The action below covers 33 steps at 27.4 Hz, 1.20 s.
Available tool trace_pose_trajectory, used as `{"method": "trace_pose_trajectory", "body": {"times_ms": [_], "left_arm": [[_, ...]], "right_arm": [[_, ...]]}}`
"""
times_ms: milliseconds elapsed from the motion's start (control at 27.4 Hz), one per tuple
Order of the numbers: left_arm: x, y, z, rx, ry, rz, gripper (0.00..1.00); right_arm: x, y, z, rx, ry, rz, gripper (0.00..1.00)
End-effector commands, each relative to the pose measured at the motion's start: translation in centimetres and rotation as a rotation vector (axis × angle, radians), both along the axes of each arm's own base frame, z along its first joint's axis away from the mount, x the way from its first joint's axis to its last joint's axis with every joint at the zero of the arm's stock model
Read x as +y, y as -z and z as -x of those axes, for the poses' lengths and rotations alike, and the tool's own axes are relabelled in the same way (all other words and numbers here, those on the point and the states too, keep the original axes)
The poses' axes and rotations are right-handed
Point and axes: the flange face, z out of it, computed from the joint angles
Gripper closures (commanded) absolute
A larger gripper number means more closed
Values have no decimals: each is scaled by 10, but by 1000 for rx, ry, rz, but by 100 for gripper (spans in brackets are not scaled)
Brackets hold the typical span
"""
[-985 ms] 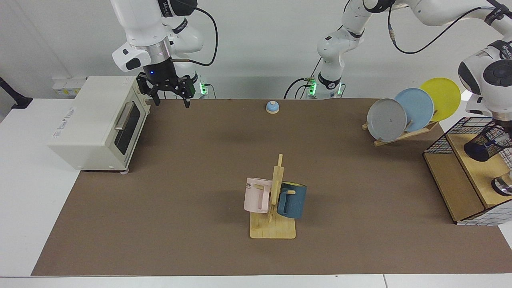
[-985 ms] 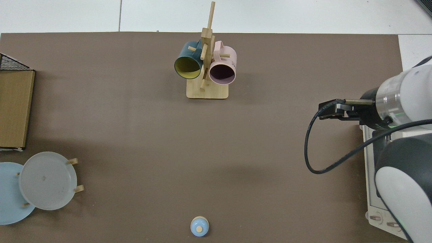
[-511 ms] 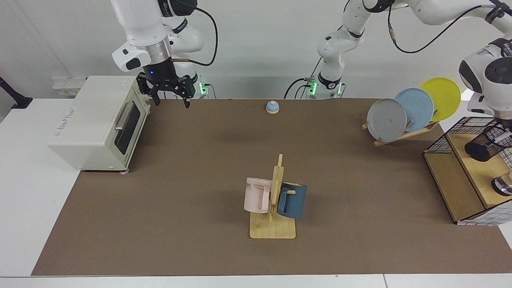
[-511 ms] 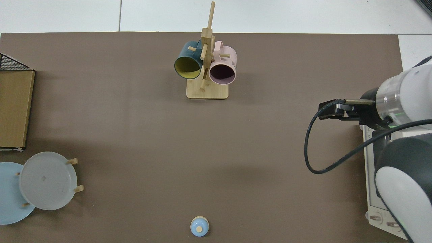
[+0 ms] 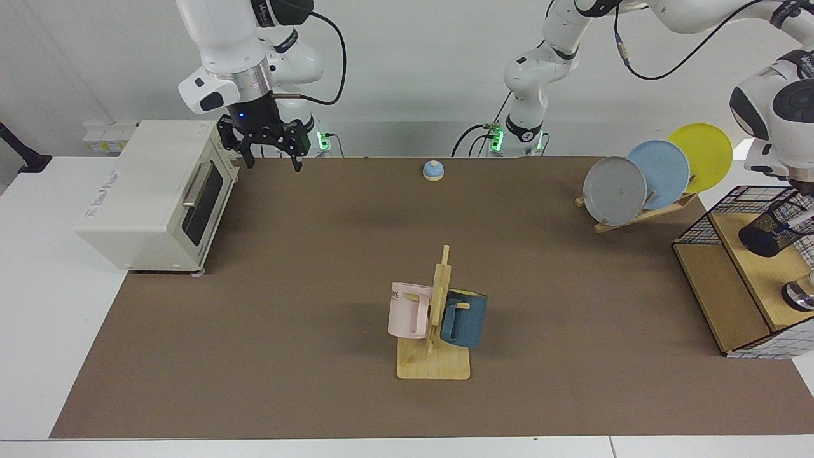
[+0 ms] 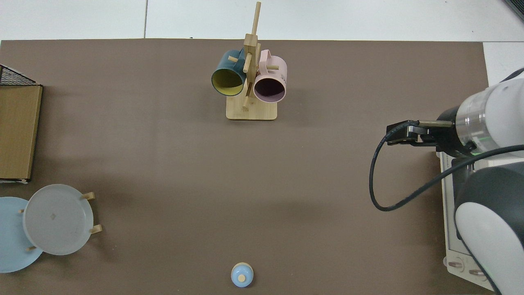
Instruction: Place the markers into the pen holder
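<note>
While my left arm reaches over the wire basket at the table's far end, the pen holder stands upright on the wooden shelf inside that basket, its dark base down. A slim white shape with a blue part shows at the holder's mouth; I judge this to be the marker, apparently partly inside the holder, though the facing view crops it at the frame edge. The left gripper itself is out of frame in the facing view, and the top view does not cover that end of the basket, so I cannot tell what its fingers, now part open, may grip.

My right arm waits. The right gripper hangs above the table's back edge, just beside the toaster oven, with its fingers spread wide and nothing between them.

Task status, as a judgement:
1. The marker appears to be at or within the holder, so insertion looks under way or nearly done.
2. The holder is upright; it already stands level on the shelf.
3. The release of the left gripper is under way.

The mug rack, the plates and the small bell stand well apart from the work.
</note>
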Motion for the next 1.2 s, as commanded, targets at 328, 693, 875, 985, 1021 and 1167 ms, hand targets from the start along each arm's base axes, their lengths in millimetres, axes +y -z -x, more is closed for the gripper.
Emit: {"method": "trace_pose_trajectory", "body": {"times_ms": [328,693,875,985,1021,1167], "left_arm": [[-83,-85,66,-151,-284,207,29],[-177,-85,89,-218,-649,452,0],[-202,-90,96,-262,-770,471,0],[-216,-90,98,-271,-854,527,0],[-221,-91,98,-274,-880,551,0],[-229,-92,96,-290,-978,601,0]], "right_arm": [[-2,1,0,-13,10,-17,0],[-2,2,0,-12,10,-16,0],[-2,1,0,-13,10,-17,0],[-2,1,0,-14,10,-15,0],[-2,1,0,-13,12,-17,0],[-2,1,0,-14,10,-15,0]]}}
